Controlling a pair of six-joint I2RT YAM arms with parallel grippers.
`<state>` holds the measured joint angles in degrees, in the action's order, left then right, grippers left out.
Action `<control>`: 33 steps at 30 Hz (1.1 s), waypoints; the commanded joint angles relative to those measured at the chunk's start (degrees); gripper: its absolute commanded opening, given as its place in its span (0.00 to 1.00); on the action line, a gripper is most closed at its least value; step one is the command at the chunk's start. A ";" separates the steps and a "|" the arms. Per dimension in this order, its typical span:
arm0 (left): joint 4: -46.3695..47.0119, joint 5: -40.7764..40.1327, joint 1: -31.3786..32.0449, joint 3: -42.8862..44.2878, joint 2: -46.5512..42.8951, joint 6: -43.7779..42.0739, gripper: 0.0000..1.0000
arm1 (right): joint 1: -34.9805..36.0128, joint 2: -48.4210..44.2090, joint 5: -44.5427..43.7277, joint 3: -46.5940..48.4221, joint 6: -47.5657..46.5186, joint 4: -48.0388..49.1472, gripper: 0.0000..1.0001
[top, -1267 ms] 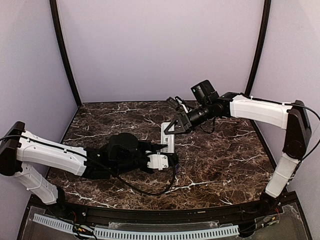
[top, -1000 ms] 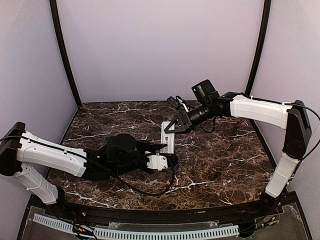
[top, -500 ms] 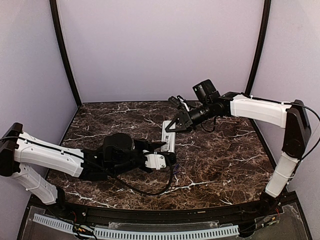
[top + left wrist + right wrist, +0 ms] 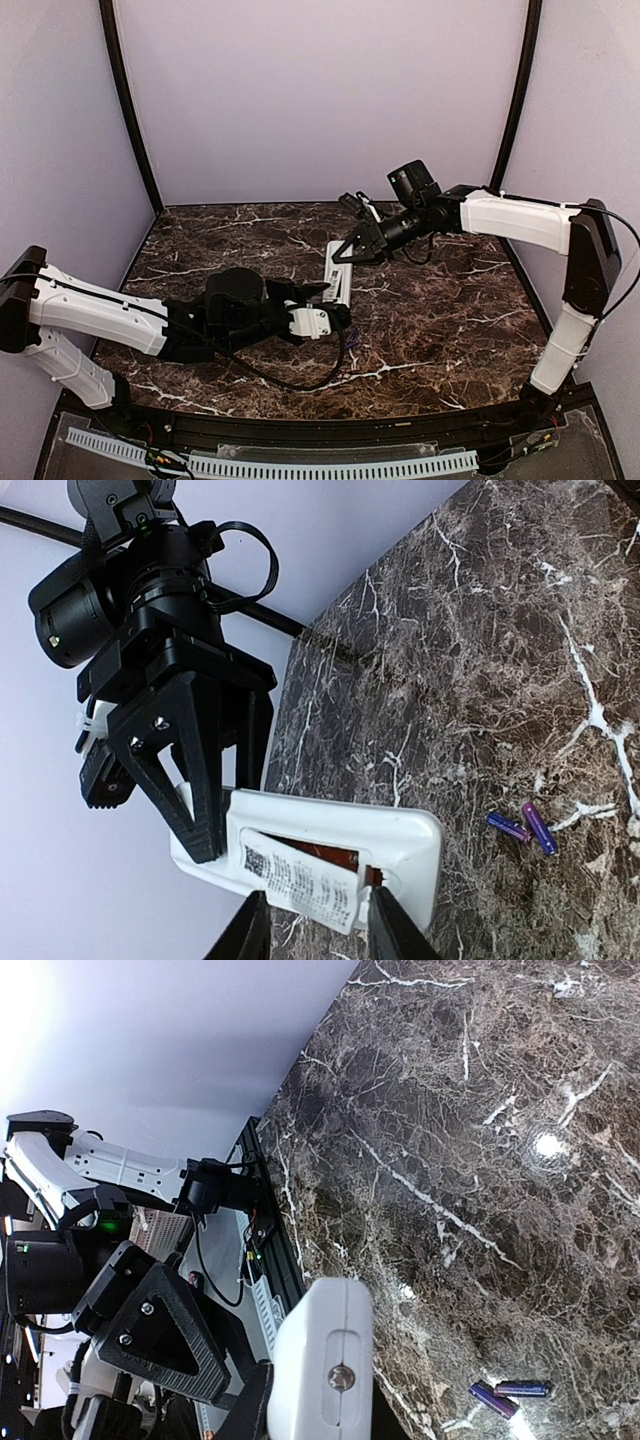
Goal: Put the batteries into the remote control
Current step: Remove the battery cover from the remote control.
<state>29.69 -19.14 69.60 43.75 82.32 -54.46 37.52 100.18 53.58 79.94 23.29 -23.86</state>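
Note:
The white remote control point(image 4: 337, 277) hangs over the marble between both arms, back side showing in the left wrist view point(image 4: 410, 845). My right gripper point(image 4: 346, 254) is shut on its far end, whose rounded tip point(image 4: 322, 1360) fills the space between the fingers point(image 4: 245, 1410). My left gripper point(image 4: 320, 932) is closed around the labelled battery cover point(image 4: 300, 878), which is tilted partly out of the dark red bay point(image 4: 325, 855). Two purple batteries point(image 4: 525, 827) lie together on the table point(image 4: 505, 1394), apart from both grippers.
The dark marble table point(image 4: 440, 310) is bounded by lilac walls point(image 4: 320, 90) and a black rail point(image 4: 330, 428) at the near edge. The right arm's black fingers point(image 4: 200, 770) and its camera point(image 4: 110, 600) stand close behind the remote in the left wrist view.
The right gripper has drifted slightly toward the far wall with the remote's end. The left arm has slid a little to the left. Both grips are unchanged.

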 commanded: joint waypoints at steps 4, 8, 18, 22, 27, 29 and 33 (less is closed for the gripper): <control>1.92 -2.80 -0.38 -0.73 1.47 -1.00 0.33 | -0.86 -0.35 2.67 -1.69 1.58 1.86 0.00; 2.09 -2.82 -0.64 -0.74 1.90 -0.64 0.35 | -1.25 -0.25 2.76 -2.60 2.47 3.51 0.00; 3.34 -2.00 -2.15 -1.39 3.10 1.78 0.37 | -2.30 0.83 4.30 -7.42 8.40 13.62 0.00; 3.86 -1.39 -2.92 -1.71 3.66 2.40 0.37 | -2.78 2.02 5.72 -9.09 11.50 18.62 0.00; 4.19 -0.90 -3.26 -1.65 4.52 2.53 0.37 | -3.18 3.49 7.14 -10.54 14.97 23.52 0.00; 4.23 -0.76 -3.39 -1.69 4.72 2.67 0.37 | -3.49 3.92 7.19 -10.83 15.65 25.51 0.00; 4.56 -1.44 -4.09 -1.99 5.14 2.75 0.37 | -4.18 4.78 6.99 -11.44 17.07 28.27 0.00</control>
<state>32.36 -20.21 66.48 42.85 87.00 -52.71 34.09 103.94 58.83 69.38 37.85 -1.56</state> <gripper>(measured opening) 0.370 0.188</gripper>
